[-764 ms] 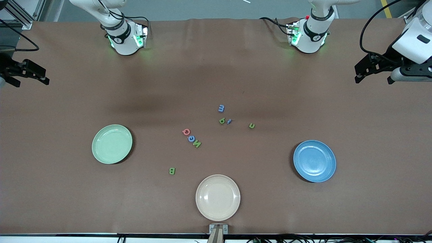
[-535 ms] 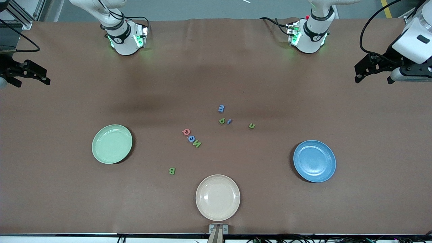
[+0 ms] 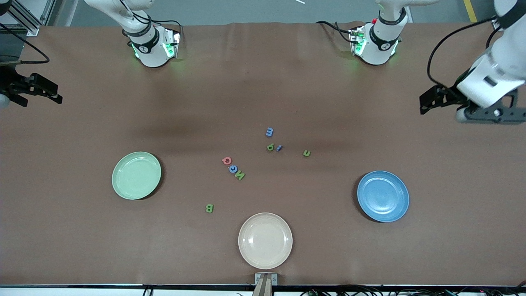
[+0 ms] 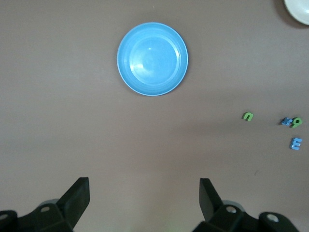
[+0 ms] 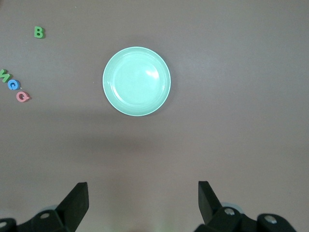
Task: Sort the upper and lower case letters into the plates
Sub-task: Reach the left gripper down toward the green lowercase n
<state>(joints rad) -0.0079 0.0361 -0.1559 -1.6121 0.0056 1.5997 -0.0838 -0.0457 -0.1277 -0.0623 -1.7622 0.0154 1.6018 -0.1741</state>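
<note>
The mint green plate (image 3: pixel 136 175) lies toward the right arm's end and the blue plate (image 3: pixel 383 196) toward the left arm's end; both are empty. Small letters lie between them: blue m (image 3: pixel 269 132), green g (image 3: pixel 270 146), blue i (image 3: pixel 279 147), green n (image 3: pixel 306 153), pink Q (image 3: pixel 226 160), blue G (image 3: pixel 233 168), green N (image 3: pixel 240 175), green B (image 3: pixel 209 208). My left gripper (image 3: pixel 429 102) is open and empty over bare table, its wrist view showing the blue plate (image 4: pixel 152 59). My right gripper (image 3: pixel 55 93) is open and empty at the table's end, its wrist view showing the mint plate (image 5: pixel 136 80).
A cream-beige plate (image 3: pixel 265 240) lies nearest the front camera, between the two plates. The arms' bases (image 3: pixel 154 45) stand along the table's back edge. A brown cloth (image 3: pixel 82 246) covers the whole table.
My left arm has swung lower and a little toward the table's middle. The right gripper has barely shifted. Plates and letters have not moved.
</note>
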